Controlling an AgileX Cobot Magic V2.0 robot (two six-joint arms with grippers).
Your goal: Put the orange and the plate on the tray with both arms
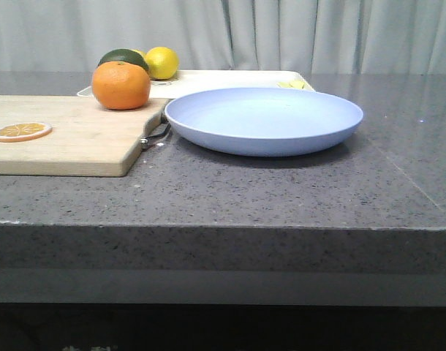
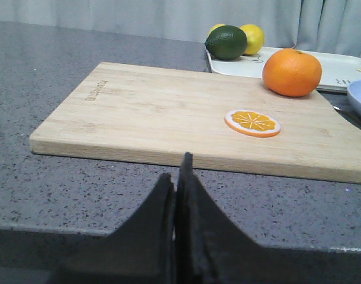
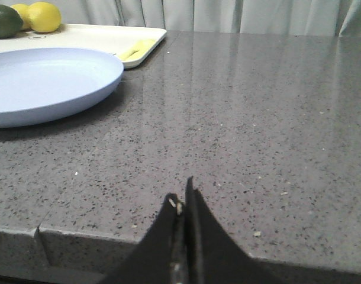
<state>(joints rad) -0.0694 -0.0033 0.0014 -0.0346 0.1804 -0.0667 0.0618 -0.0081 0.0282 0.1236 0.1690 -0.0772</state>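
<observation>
Grippers first. Left gripper (image 2: 177,177) sits low at the near edge of the counter, jaws pressed together with nothing between them; it looks over the cutting board (image 2: 151,112) toward the fruit. Right gripper (image 3: 183,204) is likewise closed and empty, low at the counter edge with bare grey counter (image 3: 257,118) ahead of it. Neither shows in the front view, so both are judged to be parked short of the work.

Outward from the left: an orange slice (image 2: 252,122) lies flat on the board, and beyond it the orange (image 2: 292,72) stands on the board's far corner, just beside the tray (image 2: 340,68). That side suits the left arm.

Outward from the right: the plate (image 3: 44,83) rests on the counter, its far rim close to the tray's front edge (touching or not, cannot tell). It falls to the right arm.

On the tray already: a lemon (image 1: 161,62) and a dark green fruit (image 1: 123,57) at its far left corner, so the middle stays free for plate and orange. Task not yet begun, by my reading.
</observation>
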